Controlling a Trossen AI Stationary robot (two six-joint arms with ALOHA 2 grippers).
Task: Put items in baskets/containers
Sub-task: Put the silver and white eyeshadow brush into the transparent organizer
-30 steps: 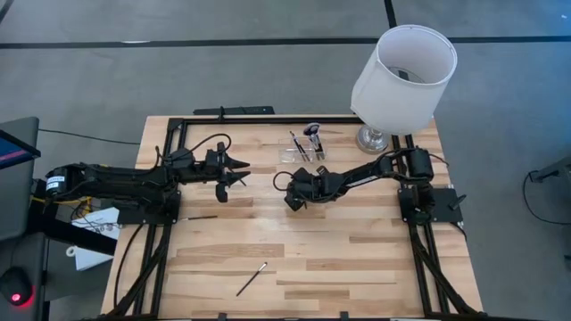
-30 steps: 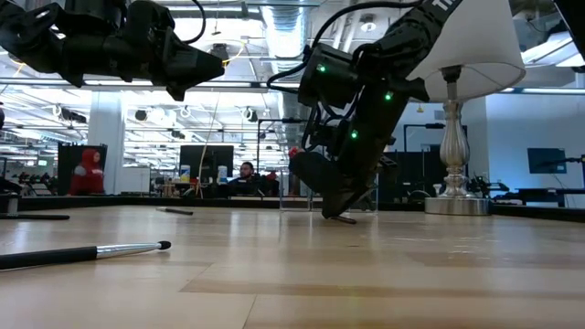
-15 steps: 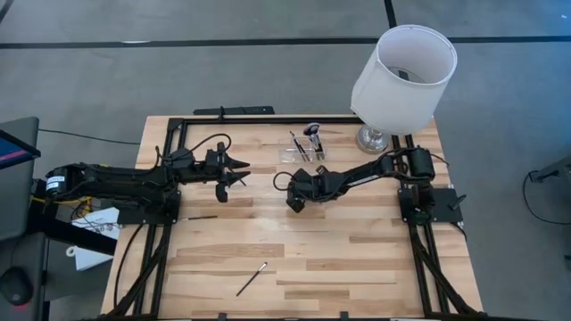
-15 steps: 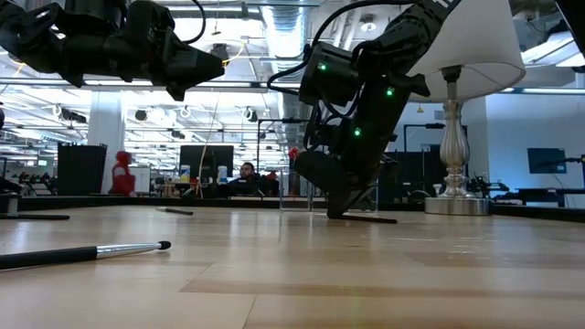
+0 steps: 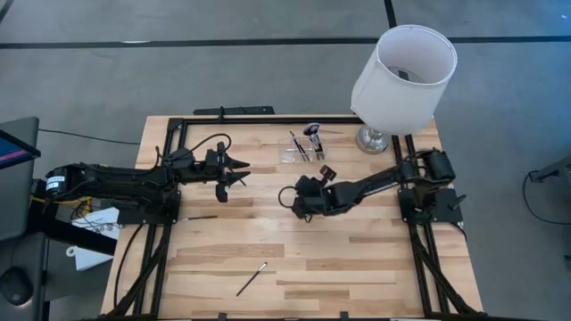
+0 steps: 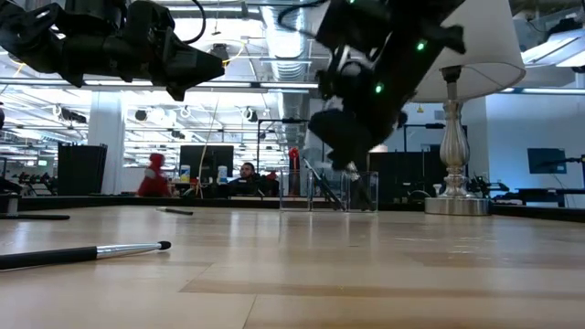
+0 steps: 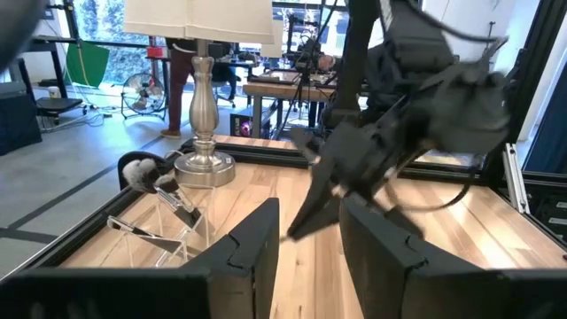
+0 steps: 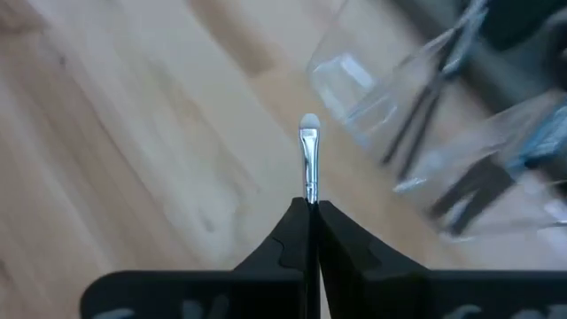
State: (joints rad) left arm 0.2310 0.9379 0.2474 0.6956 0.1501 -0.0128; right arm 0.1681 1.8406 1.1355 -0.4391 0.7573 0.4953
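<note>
Now airborne: right pincer point(image 5: 304, 201) with brush point(image 8: 308, 164).

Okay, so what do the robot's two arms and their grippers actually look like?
Both are dark, jointed arms with loose black cables looping along them. The left gripper ends in two tapered black fingers, blocky and angular up close. The right gripper has matching slim black fingers, and small green lights glow on its arm.

— What is around the wooden table point(image 5: 294, 259)?

— A grey floor point(image 5: 223, 71) with dark lines. A lamp with a white shade point(image 5: 403, 67) stands at one corner.

— And behind it?

— A big open office: ceiling lights point(image 6: 242, 85), desks, monitors point(image 6: 204, 163), and a person in red point(image 6: 154, 177) far away.
</note>
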